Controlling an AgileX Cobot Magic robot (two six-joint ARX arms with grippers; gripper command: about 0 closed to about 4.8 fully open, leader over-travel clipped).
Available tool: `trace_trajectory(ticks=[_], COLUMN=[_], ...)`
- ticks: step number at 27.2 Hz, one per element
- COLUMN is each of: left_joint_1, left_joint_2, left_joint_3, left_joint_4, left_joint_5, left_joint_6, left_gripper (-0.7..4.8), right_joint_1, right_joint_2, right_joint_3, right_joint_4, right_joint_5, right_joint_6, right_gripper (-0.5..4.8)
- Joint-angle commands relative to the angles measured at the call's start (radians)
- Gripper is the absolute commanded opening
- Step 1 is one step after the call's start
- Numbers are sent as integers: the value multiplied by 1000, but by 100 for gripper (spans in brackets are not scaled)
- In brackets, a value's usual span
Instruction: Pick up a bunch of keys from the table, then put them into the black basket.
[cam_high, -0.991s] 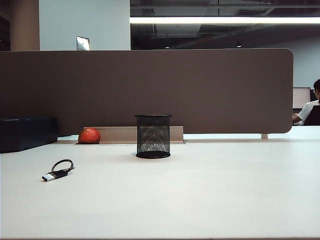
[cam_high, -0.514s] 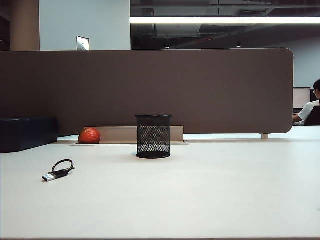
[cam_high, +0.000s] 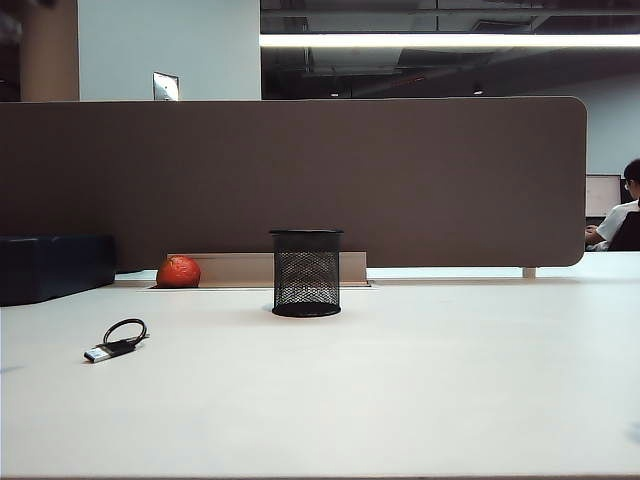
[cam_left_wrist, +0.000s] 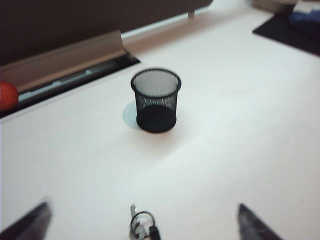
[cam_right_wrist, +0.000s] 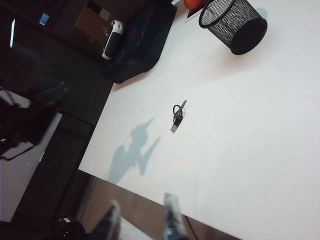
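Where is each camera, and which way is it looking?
Exterior view: low at the table's near edge, facing the black wire-mesh basket; no arm shows.
Left wrist view: above the bunch of keys, facing the basket; left gripper, fingers wide apart.
Right wrist view: off the table's edge, looking across it; right gripper.
All share keys and basket.

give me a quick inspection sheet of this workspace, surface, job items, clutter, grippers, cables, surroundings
surface: table, off-white, plain, with arm shadows in the right wrist view.
job's things: bunch of keys lies flat on the table's left part, untouched; black basket stands upright mid-table, apart from the keys.
clutter: orange-red ball by the divider; dark blue box at far left.
grippers: left gripper open, above the keys; right gripper blurred, beyond the table's near edge, holding nothing.
cables: nothing seen.
surroundings: brown divider behind the table; a seated person beyond it at right.
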Motion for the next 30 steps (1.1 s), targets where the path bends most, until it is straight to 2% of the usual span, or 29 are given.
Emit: trace_trajectory(ticks=[1,3,5,11,14,17,20,30], left_joint_1=[0,0,-11,-67,-117,-145,-160,-166], left_joint_2=[63,126,194,288,361,399,435,528], left_joint_3=[6,6,6,6,6,6,6,5], left_joint_4=[-11,-17,-16,-5,45,60,76,132], left_joint_5=[0,-1,-12,-69,-175,-206,-238,-293], left_joint_6=[82,145,182,187,249,304,350,500], left_gripper=[476,476,476,476,476,476,476,479], right_joint_1=[2,2,2,2,2,2,2,2], right_joint_2=[-1,-1,-1,-1,-1,0,5,13], right_joint_3=[7,7,6,6,6,6,6,6], right_joint_4=[13,13,13,13,13,13,12,8], right_joint_5=[-8,-8,-8,-7,-8,-18,-58,-75], right_joint_6=[11,16,35,34,35,35,42,42], right_gripper=[122,133,179,181,181,187,245,249])
